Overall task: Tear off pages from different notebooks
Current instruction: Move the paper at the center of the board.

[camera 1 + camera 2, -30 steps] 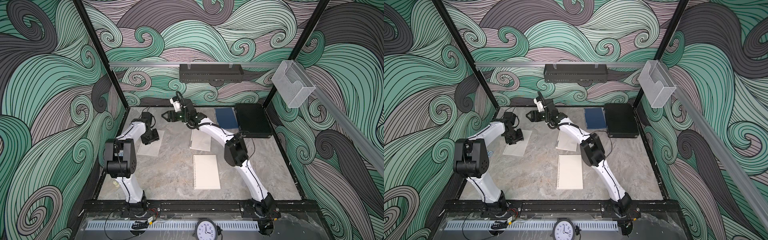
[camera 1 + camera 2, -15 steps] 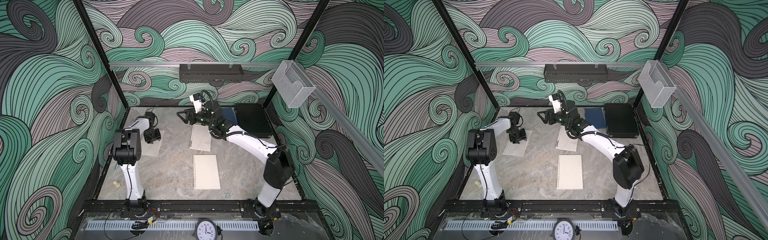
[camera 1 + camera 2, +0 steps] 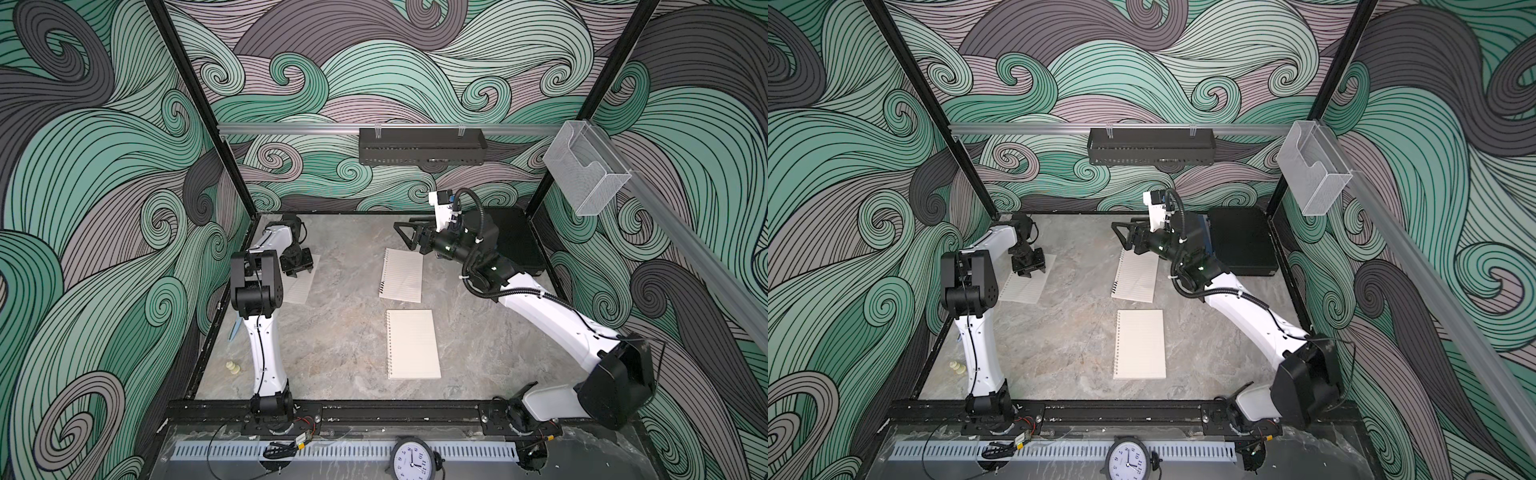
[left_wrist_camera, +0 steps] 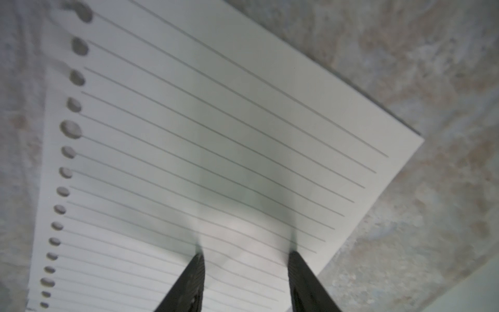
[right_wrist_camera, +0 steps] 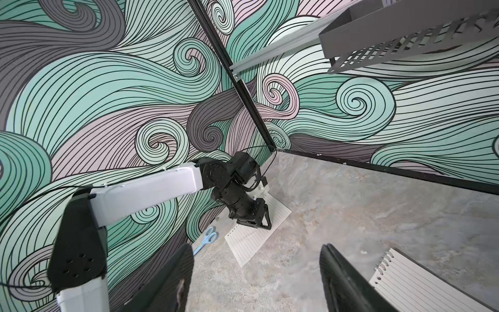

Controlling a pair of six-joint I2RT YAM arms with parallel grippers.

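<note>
A loose white lined page [image 3: 302,286] [image 4: 216,135] lies at the back left, its punched edge ragged. My left gripper [image 3: 297,272] [image 4: 245,259] stands open right over it, fingertips at the paper. The white lined notebook [image 3: 401,275] [image 3: 1136,279] lies at mid-back, and the cream notebook [image 3: 413,344] [image 3: 1140,344] sits nearer the front. My right gripper [image 3: 405,237] [image 5: 256,270] hangs open and empty above the lined notebook's far end. Only a sliver of the dark blue notebook [image 3: 1204,229] shows behind the right arm.
A flat black case [image 3: 519,245] lies at the back right. Blue scissors [image 5: 206,239] and two small cream pieces [image 3: 232,368] rest along the left wall. A black shelf [image 3: 422,146] and a clear bin [image 3: 584,170] hang on the walls.
The right arm swung to the right, bringing its gripper from the back centre to above the lined notebook, jaws slightly wider. The left arm's elbow sank toward the back; its gripper stayed over the page.
</note>
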